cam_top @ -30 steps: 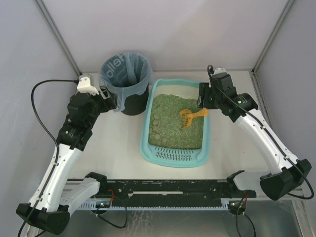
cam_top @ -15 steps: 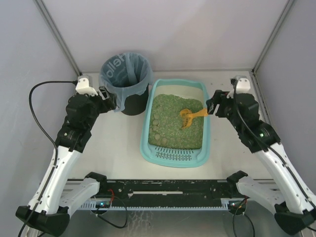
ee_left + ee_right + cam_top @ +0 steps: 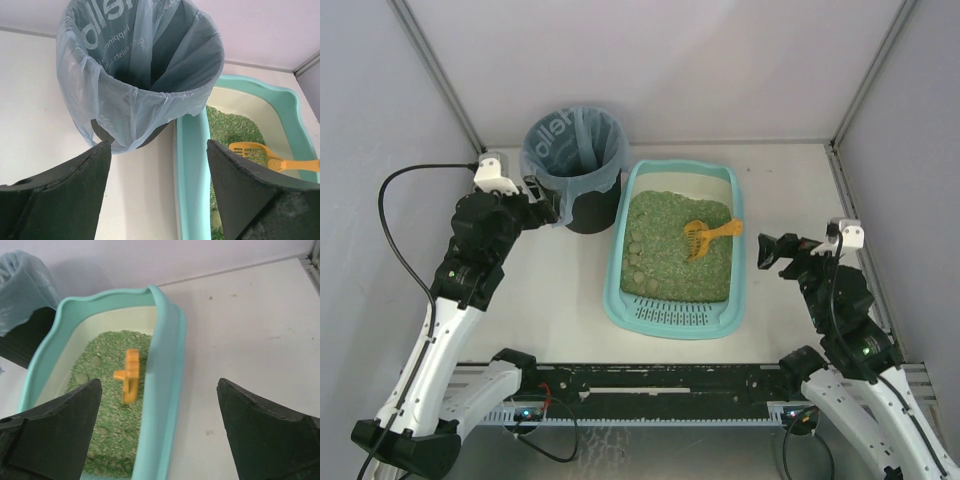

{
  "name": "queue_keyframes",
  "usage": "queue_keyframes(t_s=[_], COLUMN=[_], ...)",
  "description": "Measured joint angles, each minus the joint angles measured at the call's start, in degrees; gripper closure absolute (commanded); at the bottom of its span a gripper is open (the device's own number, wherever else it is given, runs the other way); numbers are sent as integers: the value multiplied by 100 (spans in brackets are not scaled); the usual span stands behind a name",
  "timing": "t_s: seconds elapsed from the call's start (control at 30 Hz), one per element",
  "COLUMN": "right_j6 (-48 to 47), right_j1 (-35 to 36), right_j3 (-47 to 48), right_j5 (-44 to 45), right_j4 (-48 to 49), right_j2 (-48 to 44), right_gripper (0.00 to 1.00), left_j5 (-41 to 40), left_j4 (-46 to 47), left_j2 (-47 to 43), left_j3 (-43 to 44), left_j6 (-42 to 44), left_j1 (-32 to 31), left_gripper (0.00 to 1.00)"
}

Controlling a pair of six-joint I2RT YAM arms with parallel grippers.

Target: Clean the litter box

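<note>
The right fingers point(image 3: 270, 435) have drawn back, wide open and empty, from the shallow light-teal plastic litter box point(image 3: 675, 314) beside the black bag-lined bin point(image 3: 585, 212), leaving the orange slotted scoop point(image 3: 705, 235) on its litter; left fingers point(image 3: 60, 190) gape empty too; scooping seems unfinished

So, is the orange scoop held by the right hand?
No, the orange scoop lies in the litter box, and the open right hand is apart from it.

top camera looks down from behind; both low wrist cameras share the litter box point(image 3: 167, 365).
</note>
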Motion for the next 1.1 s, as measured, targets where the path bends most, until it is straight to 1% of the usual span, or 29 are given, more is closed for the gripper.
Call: queue_keyframes(t_s=[0.17, 0.37, 0.43, 0.5, 0.8, 1.1], right_j6=[129, 306, 374, 431, 785, 844], right_j1=[0, 0, 0, 0, 0, 0], right_j3=[-619, -680, -680, -680, -688, -693], right_j5=[295, 691, 807, 892, 1005, 1034], right_j4=[68, 22, 22, 20, -258, -313], right_j2=[-599, -942, -997, -999, -1008, -1392], right_gripper=[0, 0, 0, 0, 0, 0], left_j5=[0, -4, -13, -35, -157, -271], left_j4=[4, 35, 35, 35, 35, 35], left_j2=[0, 11, 15, 15, 15, 28], left_j3=[0, 0, 0, 0, 0, -87], left_j6=[2, 2, 2, 11, 44, 44], left_j1=[2, 0, 0, 0, 0, 0], left_gripper=[11, 8, 2, 1, 0, 0])
